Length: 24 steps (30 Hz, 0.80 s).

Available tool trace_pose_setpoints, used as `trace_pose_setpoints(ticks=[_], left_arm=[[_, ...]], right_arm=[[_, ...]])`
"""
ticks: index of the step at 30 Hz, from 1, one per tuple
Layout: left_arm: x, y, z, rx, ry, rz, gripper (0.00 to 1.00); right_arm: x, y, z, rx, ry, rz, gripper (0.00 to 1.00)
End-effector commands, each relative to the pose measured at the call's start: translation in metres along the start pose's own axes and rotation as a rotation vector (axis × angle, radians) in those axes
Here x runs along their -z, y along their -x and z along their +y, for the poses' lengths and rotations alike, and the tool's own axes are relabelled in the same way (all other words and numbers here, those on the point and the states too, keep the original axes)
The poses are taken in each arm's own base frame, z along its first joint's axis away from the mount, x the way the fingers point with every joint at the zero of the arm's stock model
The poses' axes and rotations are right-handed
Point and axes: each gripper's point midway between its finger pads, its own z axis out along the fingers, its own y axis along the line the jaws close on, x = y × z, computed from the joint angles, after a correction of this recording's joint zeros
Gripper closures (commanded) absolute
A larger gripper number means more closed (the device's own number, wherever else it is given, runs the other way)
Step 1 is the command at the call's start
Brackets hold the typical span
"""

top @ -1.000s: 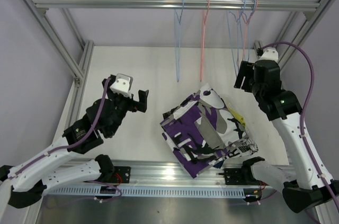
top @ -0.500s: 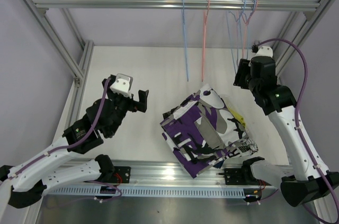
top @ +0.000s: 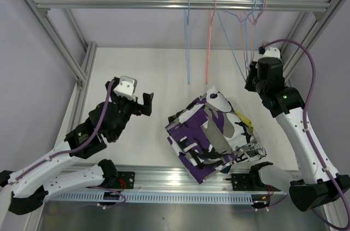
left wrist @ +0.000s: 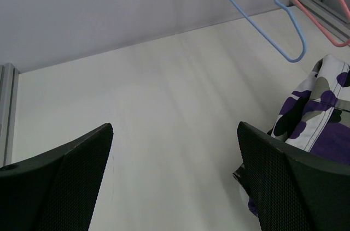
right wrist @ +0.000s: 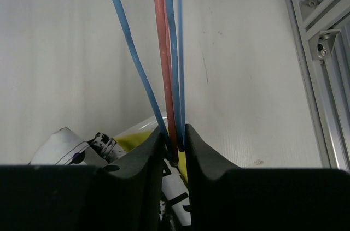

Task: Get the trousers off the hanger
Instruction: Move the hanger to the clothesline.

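The trousers (top: 210, 132) lie in a heap on the white table right of centre, off every hanger, a purple-white-black pair on top and a yellow pair (top: 246, 120) showing at the edge. Empty wire hangers dangle from the top rail: a blue one (top: 187, 40), a pink one (top: 209, 40) and a bunch of blue and pink hangers (top: 246, 29) at the right. My right gripper (right wrist: 175, 132) (top: 250, 75) is shut on the lower wires of that bunch, above the heap's yellow cloth (right wrist: 136, 138). My left gripper (left wrist: 175, 127) (top: 149, 102) hovers open left of the heap (left wrist: 322, 111), holding nothing.
The aluminium rail (top: 180, 3) crosses the top of the cell, with frame posts at the left (top: 82, 72) and right (top: 317, 12). A metal track (top: 180, 179) runs along the near edge. Bare table (top: 142, 72) lies between the left gripper and the heap.
My right gripper has moved in among the right-hand hangers and its jaws have narrowed onto their wires, which now slant. The lone blue hanger swings. The left arm is still.
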Motion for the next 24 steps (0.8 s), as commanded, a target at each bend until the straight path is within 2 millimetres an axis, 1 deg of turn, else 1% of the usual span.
trace_pose_setpoints(ticks=[1,4,8,15,19,24], left_arm=[[0.001,0.005,0.000,0.001,-0.010,-0.022,0.00],[0.002,0.006,0.001,0.004,-0.007,-0.023,0.01],[0.002,0.006,0.002,0.002,-0.007,-0.023,0.01],[0.002,0.006,0.001,0.003,-0.010,-0.024,0.01],[0.003,0.008,0.002,0.010,-0.014,-0.030,0.01],[0.005,0.008,0.003,0.011,-0.012,-0.033,0.00]], right_arm=[[0.003,0.016,0.001,-0.004,0.008,-0.056,0.78],[0.002,0.015,0.003,-0.003,0.017,-0.052,0.83],[0.001,0.014,0.006,0.000,0.031,-0.046,0.88],[0.002,0.014,0.013,0.016,0.042,-0.043,1.00],[0.003,0.012,0.022,0.034,0.053,-0.043,1.00],[-0.002,0.005,0.040,0.077,0.057,-0.027,1.00]])
